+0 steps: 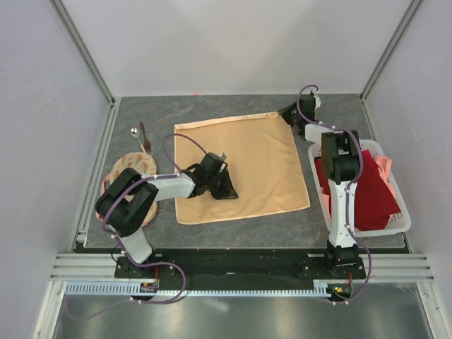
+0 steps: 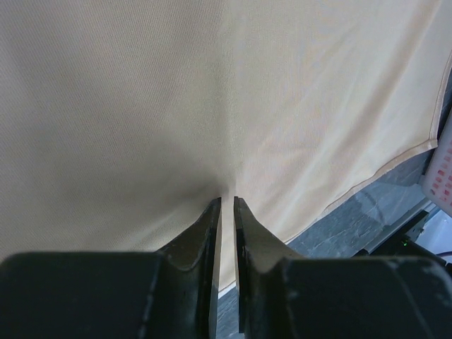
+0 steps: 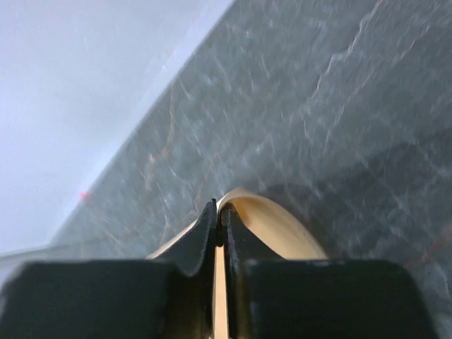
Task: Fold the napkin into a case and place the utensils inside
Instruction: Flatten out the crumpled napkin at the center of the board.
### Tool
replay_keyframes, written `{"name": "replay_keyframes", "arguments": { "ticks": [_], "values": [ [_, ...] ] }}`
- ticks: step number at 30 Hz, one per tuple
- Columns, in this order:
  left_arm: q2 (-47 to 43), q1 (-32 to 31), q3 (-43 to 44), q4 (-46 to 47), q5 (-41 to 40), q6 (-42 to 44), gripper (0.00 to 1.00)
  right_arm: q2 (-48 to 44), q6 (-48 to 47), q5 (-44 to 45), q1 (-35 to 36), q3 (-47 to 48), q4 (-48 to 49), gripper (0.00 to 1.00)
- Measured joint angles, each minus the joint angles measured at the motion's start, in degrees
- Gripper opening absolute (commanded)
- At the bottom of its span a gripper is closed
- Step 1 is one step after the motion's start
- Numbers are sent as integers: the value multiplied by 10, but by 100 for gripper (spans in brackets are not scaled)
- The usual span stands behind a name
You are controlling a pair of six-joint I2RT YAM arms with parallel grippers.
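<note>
Right arm [image 1: 339, 161] outstretched, jaws pinching napkin [image 1: 261, 162] far corner; left arm [image 1: 167, 186] bent.

Both arms [image 1: 169, 185] have white links, black joints and jaws, and purple cables [image 1: 185, 138].

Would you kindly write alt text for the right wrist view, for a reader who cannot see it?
The right arm's jaws are shut on a raised fold of the peach-orange napkin, seen from just behind them. Beneath lies the grey, stone-patterned table, with a pale wall at the upper left.
</note>
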Motion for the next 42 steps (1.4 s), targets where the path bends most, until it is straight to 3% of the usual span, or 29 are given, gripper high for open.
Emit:
{"name": "replay_keyframes", "arguments": {
  "ticks": [3, 8, 9, 10, 15, 20, 25, 30, 38, 42],
  "values": [
    [-1, 0, 2, -4, -2, 0, 20, 22, 57, -21, -10, 6, 57, 34],
    [-5, 15, 40, -37, -3, 1, 23, 56, 68, -63, -16, 82, 49, 55],
    [-7, 24, 54, -42, 1, 1, 24, 56, 54, -71, -16, 96, 39, 64],
    [-9, 32, 63, -43, 2, 1, 25, 54, 44, -75, -15, 104, 32, 68],
    [-15, 76, 98, -46, 7, 2, 27, -5, -52, -81, -10, 99, -69, 80],
    [-33, 99, 102, -68, -1, 12, 30, -130, -175, -43, 2, 28, -198, 84],
    [-49, 112, 102, -80, -12, 14, 25, -257, -247, 2, 32, -101, -256, 85],
    [-19, 177, 127, -92, -18, 14, 22, -308, -255, -4, 78, -198, -280, 81],
    [87, 292, 246, -91, -57, 14, 13, -371, -236, -38, 175, -342, -276, 77],
    [150, 324, 306, -89, -59, 12, 12, -433, -241, -46, 178, -384, -267, 77]
  ]
}}
